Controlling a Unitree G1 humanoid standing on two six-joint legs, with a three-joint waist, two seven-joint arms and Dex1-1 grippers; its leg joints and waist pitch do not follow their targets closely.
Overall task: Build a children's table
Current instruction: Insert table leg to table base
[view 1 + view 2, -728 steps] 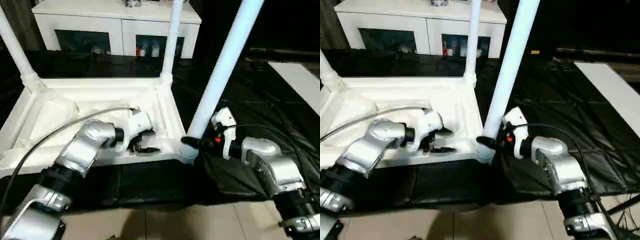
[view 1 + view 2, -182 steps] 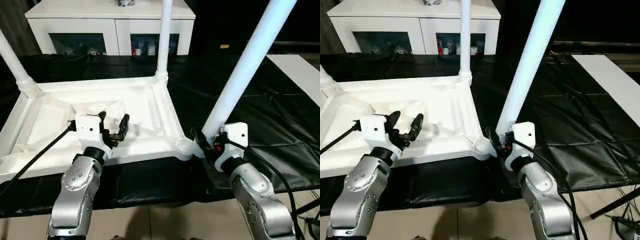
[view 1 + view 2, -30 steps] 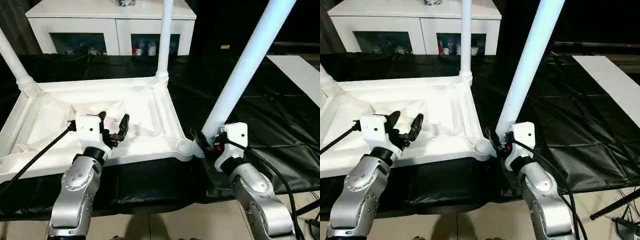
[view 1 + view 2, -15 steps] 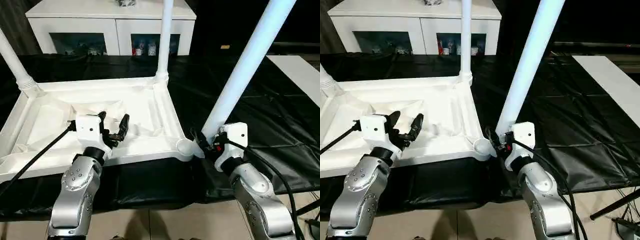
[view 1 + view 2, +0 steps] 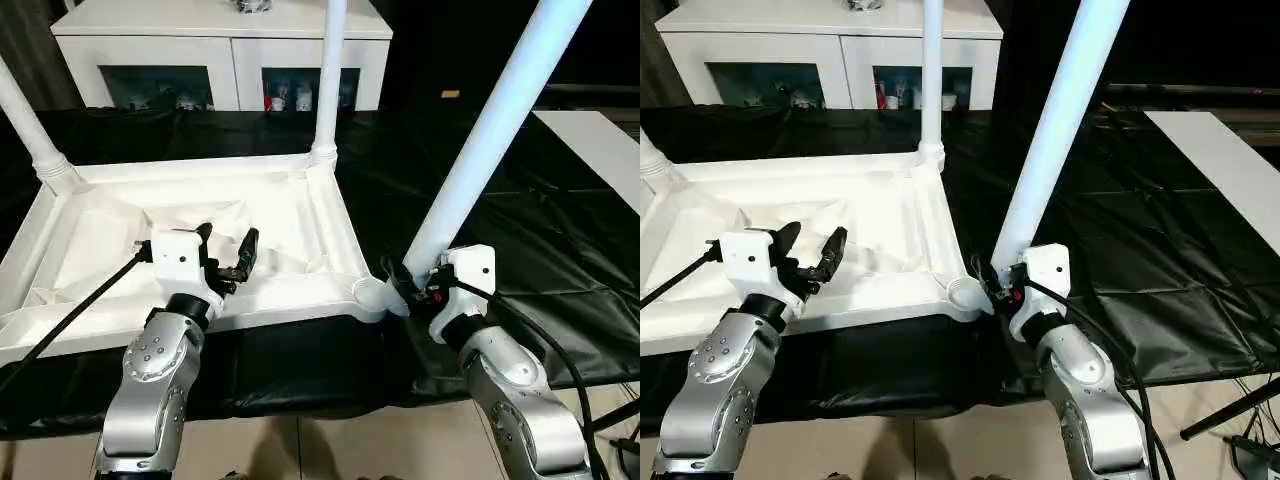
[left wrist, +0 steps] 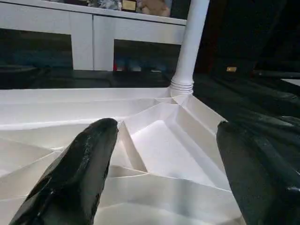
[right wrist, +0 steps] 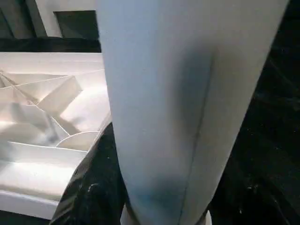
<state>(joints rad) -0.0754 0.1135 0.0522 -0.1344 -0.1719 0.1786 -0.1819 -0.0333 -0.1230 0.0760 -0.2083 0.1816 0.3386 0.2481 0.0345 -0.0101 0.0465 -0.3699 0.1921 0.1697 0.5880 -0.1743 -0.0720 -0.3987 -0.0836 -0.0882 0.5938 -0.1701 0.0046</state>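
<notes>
Right now I see the all-white plastic children's table (image 5: 300, 215) lying upside down on a black crinkled sheet (image 5: 520, 230), its ribbed underside facing up like a shallow tray with nothing loose in it. Two tapered white tube legs stand upright in round corner sockets: one at the far right corner (image 5: 328, 80), another at the far left corner (image 5: 30, 120).

My left gripper (image 5: 228, 262) hovers over the near rim of the tabletop, black fingers (image 6: 79, 173) spread wide and holding nothing. My right gripper (image 5: 408, 285) is pinching the foot of a third white tube leg (image 5: 490, 130), which leans up and to the right, its lower end just beside the near right corner socket (image 5: 965, 292); I cannot tell whether it is seated.

Behind stands a white cabinet with glass doors (image 5: 225, 55), small items on its shelves, too small to read any label.
</notes>
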